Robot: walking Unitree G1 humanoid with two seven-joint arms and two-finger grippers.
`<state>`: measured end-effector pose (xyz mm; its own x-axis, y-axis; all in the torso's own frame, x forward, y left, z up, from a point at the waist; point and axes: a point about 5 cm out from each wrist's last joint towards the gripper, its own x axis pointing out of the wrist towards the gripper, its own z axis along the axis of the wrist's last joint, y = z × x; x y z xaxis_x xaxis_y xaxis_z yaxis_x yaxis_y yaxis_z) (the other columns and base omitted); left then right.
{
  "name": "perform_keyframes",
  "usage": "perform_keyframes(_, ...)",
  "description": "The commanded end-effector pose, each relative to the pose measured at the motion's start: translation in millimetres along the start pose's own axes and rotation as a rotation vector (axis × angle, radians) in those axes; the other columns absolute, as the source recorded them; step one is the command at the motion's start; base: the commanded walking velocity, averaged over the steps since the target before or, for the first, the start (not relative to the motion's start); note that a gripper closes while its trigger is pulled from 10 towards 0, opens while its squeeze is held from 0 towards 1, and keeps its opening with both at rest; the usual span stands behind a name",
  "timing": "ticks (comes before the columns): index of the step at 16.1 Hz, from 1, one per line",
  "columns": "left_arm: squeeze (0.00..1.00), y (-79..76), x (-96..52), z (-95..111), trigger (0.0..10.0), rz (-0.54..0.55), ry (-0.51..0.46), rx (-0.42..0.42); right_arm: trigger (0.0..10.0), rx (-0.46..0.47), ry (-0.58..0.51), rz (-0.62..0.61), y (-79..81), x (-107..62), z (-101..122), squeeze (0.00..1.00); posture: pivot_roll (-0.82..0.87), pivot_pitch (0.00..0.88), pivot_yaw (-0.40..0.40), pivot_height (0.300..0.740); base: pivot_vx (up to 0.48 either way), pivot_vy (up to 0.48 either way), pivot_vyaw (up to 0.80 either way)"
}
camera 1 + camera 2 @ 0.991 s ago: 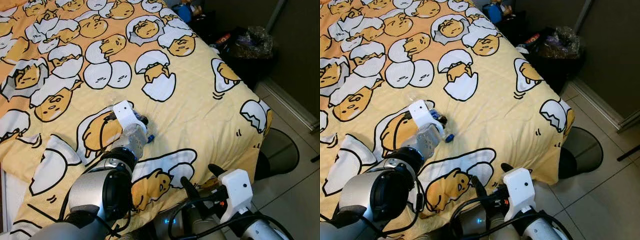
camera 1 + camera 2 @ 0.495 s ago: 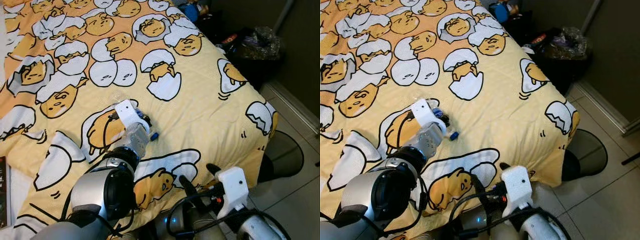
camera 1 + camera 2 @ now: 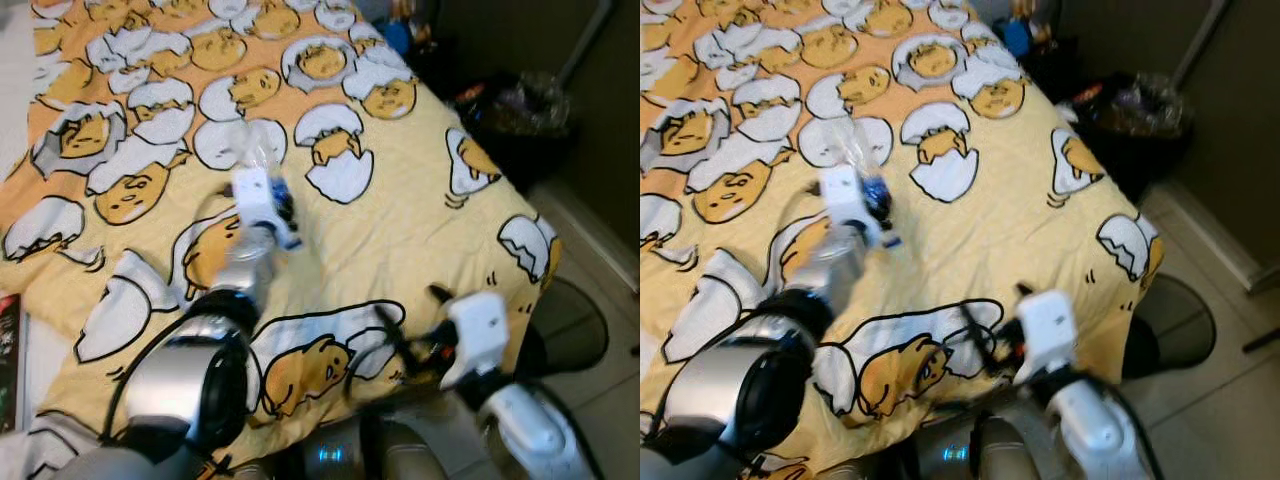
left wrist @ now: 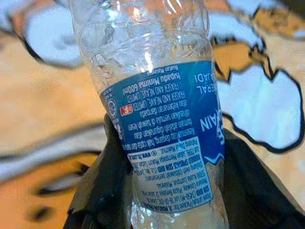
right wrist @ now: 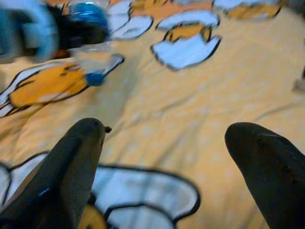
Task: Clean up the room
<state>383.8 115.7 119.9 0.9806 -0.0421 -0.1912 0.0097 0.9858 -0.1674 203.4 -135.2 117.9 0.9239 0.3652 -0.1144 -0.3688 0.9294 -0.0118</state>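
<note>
Spreading across most of the head views, a yellow-and-orange bedspread (image 3: 400, 200) printed with cartoon eggs and cracked shells, its corner hanging toward a tiled floor (image 3: 590, 400). Beyond the right side of the bed, a dark bin (image 3: 1135, 110) holding crinkled plastic, near a dark wall. Reaching out over the middle of the bedspread, the silver left arm, its left gripper (image 3: 262, 200) pinching a clear plastic bottle (image 4: 157, 105) with a blue label, black fingers (image 4: 102, 191) pressed against both sides of the label band in the left wrist view. Bottle lifted over the blanket, blue cap (image 5: 95, 78) end pointing down toward the robot, transparent body extending past the fingertips over a white egg print. Lower and nearer the bed's edge, the right gripper (image 5: 176, 167) holding nothing, its two black fingers (image 5: 71, 167) spread wide apart above the bedspread, white wrist housing (image 3: 478, 335) visible in the head views. Blurred throughout, both head views.
</note>
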Motion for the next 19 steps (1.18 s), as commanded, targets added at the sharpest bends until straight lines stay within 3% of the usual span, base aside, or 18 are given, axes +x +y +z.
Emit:
perform_keyframes(1, 0.00, 1.7, -2.7, 0, 0.0, -0.051, -0.030, 0.041, 10.0, -0.005, -0.015, -0.045, -4.7, 4.4, -1, 0.00, -0.22, 0.028, 0.065, 0.740, 0.000, 0.000, 0.00)
perform_keyframes(2, 0.00, 3.6, -4.6, -1, 0.0, -0.065, -0.040, 0.052, 10.0, -0.007, -0.031, -0.073, -8.6, 7.6, 0, 0.00, -0.20, 0.008, 0.068, 0.740, 0.000, 0.000, 0.00)
perform_keyframes(4, 0.00, 11.7, -25.1, -3, 0.0, -0.209, -0.131, 0.116, 10.0, -0.080, -0.113, -0.387, -39.3, 10.8, 6, 0.00, -0.16, 0.000, 0.071, 0.740, 0.000, 0.000, 0.00)
perform_keyframes(6, 0.00, 20.3, -35.8, -8, 0.0, -0.239, -0.146, 0.135, 10.0, -0.095, -0.126, -0.497, -51.7, 7.4, 0, 0.00, -0.15, 0.000, 0.074, 0.740, 0.000, 0.000, 0.00)
perform_keyframes(9, 0.00, 55.5, -66.3, -17, 0.0, -0.259, -0.189, 0.210, 10.0, -0.084, -0.097, -0.554, -68.9, 9.4, -15, 0.00, -0.13, 0.000, 0.043, 0.740, 0.000, 0.000, 0.00)
perform_keyframes(10, 0.00, 56.3, -73.4, -21, 0.0, -0.278, -0.186, 0.234, 10.0, -0.078, -0.087, -0.565, -76.5, 12.1, -18, 0.00, -0.12, 0.000, 0.015, 0.740, 0.000, 0.000, 0.00)
perform_keyframes(12, 0.00, 50.7, -73.5, -33, 0.0, -0.323, -0.108, 0.234, 10.0, -0.088, -0.085, -0.562, -83.5, 15.9, -18, 0.00, -0.12, 0.000, 0.013, 0.740, 0.000, 0.000, 0.00)
perform_keyframes(13, 0.00, 43.2, -70.3, -38, 10.0, -0.332, -0.066, 0.241, 10.0, -0.100, -0.097, -0.563, -86.1, 18.3, -17, 0.00, -0.12, 0.000, 0.024, 0.740, 0.000, 0.000, 0.00)
perform_keyframes(14, 0.00, 32.2, -69.3, -30, 10.0, -0.369, -0.111, 0.276, 10.0, -0.094, -0.114, -0.584, -88.2, 20.7, -17, 0.00, -0.13, 0.000, 0.043, 0.740, 0.000, 0.000, 0.00)
perform_keyframes(19, 0.00, 15.7, -63.6, -22, 10.0, -0.432, -0.137, 0.291, 10.0, -0.080, -0.124, -0.599, -88.3, 28.5, -18, 0.00, -0.18, 0.000, 0.090, 0.740, 0.270, -0.394, 0.00)
